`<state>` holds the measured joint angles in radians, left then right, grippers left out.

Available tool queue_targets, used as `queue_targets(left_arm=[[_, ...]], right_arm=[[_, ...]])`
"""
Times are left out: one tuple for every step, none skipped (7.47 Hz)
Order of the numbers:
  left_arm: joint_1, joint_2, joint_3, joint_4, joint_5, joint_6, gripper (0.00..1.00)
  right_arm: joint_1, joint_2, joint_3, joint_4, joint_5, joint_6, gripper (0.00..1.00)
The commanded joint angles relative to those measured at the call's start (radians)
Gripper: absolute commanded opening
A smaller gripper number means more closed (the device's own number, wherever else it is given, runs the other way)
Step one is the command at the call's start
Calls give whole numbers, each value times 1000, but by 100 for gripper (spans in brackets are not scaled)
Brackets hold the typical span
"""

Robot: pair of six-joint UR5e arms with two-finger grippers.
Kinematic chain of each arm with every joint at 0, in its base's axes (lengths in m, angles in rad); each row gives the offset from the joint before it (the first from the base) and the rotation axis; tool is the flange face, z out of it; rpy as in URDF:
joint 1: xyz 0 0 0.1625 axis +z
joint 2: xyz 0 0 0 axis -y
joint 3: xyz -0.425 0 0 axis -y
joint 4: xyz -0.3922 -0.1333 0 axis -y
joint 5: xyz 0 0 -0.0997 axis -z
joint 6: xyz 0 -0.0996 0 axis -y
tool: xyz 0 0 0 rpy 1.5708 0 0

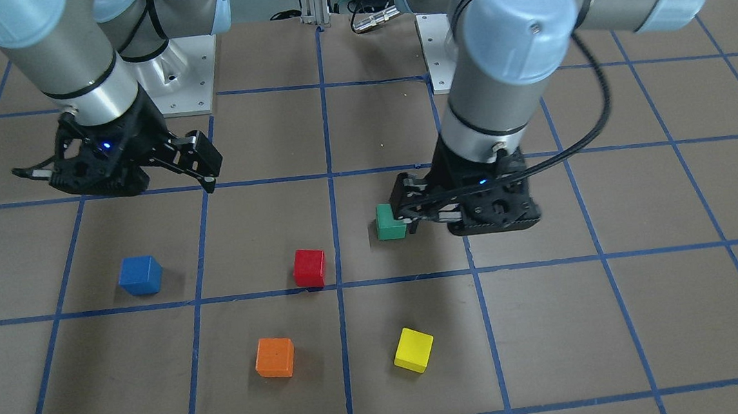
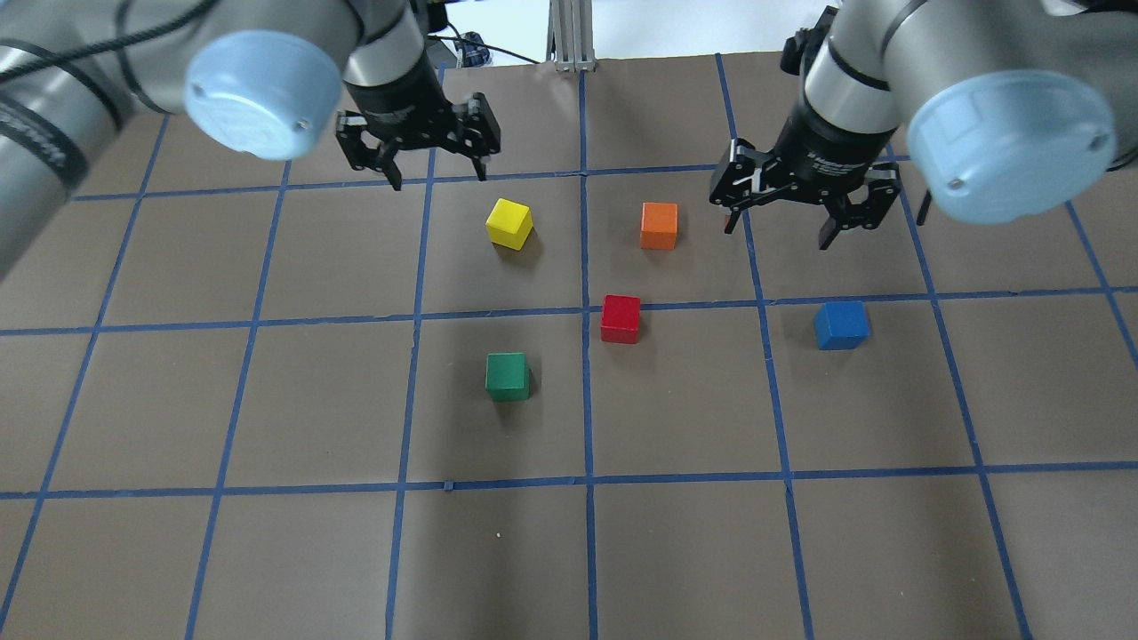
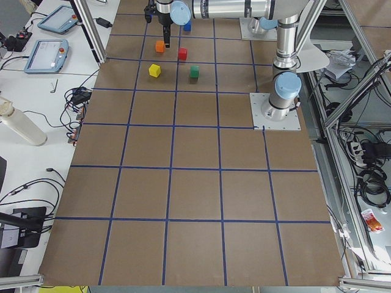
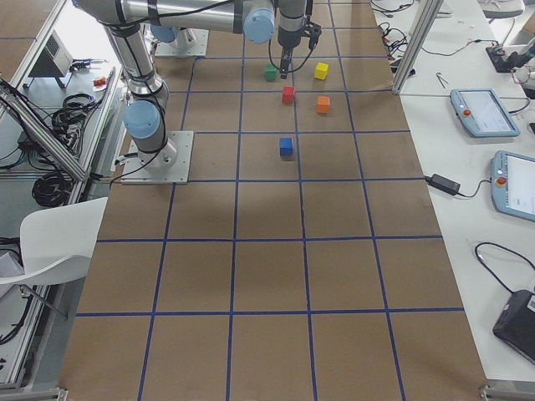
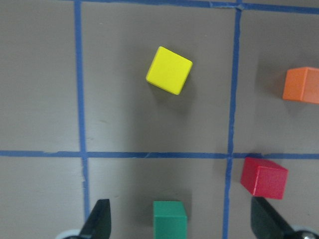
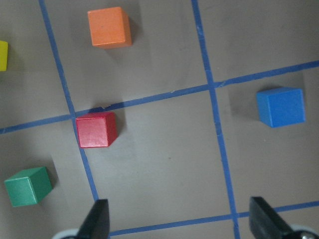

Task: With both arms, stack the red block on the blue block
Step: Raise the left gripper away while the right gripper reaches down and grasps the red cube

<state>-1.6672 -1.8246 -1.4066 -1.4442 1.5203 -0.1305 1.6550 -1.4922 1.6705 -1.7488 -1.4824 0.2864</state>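
Zero stacked so far? Where do the blocks sit? — M.

None stacked. Entry: the red block (image 2: 621, 318) rests on the counter (image 2: 267, 551) by a crossing of the tape lines (image 2: 498, 313), near the middle. The blue block (image 2: 840, 324) rests on the counter as well, well apart on the robot's right. Neither is held, so pick, carry and placement all remain. — R.

Jaws? — M.

Spread wide, holding nothing, on both sides. The left jaws hang raised, with the green cube (image 5: 169, 219) showing between their tips in the left wrist view. The right jaws hang raised near the blue block. — R.

Obstacles? — M.

The green cube sits near the red block on the side of the left arm (image 2: 391, 53). The orange cube (image 2: 659, 225) and yellow cube (image 2: 509, 222) lie beyond it. No cube lies between red and blue. Judgement: green is the likeliest to get bumped. — R.
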Motion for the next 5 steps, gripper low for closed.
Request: queue_targets(left_arm=[[107,68,40,-111,1,92,100],[112,94,29,-119,14,91,100],[110,100,15,-117,26,85,100],[109,114,5,-117,26,80,100],[109,116,-9,-119,26,83,100]], right_arm=[[142,119,12,-130,-65,123,100],[157,171,14,-168,-90,140,100],[161,211,18,-207,-87,151,100],[163,246,32,-265,-85,167,100],[183,277,44,-317,-85,213,100]])
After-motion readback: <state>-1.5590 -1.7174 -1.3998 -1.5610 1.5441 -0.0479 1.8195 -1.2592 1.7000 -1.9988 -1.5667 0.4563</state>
